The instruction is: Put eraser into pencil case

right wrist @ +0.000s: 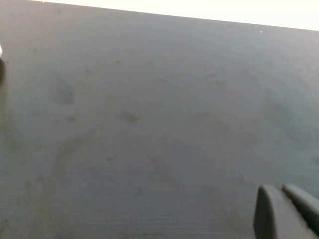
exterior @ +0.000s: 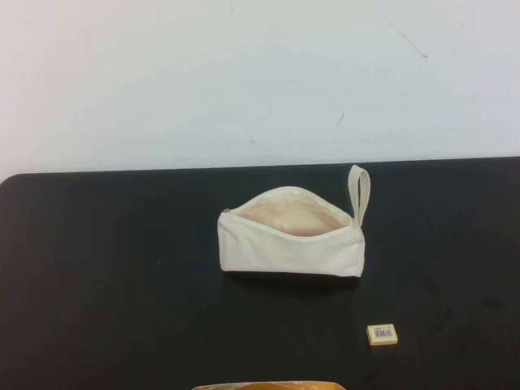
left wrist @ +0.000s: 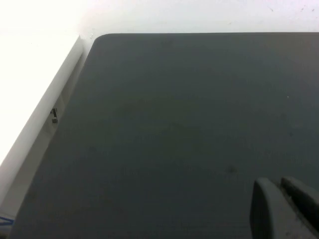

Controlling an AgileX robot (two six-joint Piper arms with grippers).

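The cream pencil case lies in the middle of the black table, unzipped, its peach lining showing, wrist loop at its right end. The small pale yellow eraser with a barcode label lies on the table in front of and to the right of the case. Neither arm shows in the high view. My left gripper is shut and empty over bare table. My right gripper is shut and empty over bare table. Neither wrist view shows the eraser; the right one shows a sliver of the case at its left edge.
An orange-yellow object pokes in at the table's front edge. A white wall stands behind the table's back edge. A white surface borders the table beside the left gripper.
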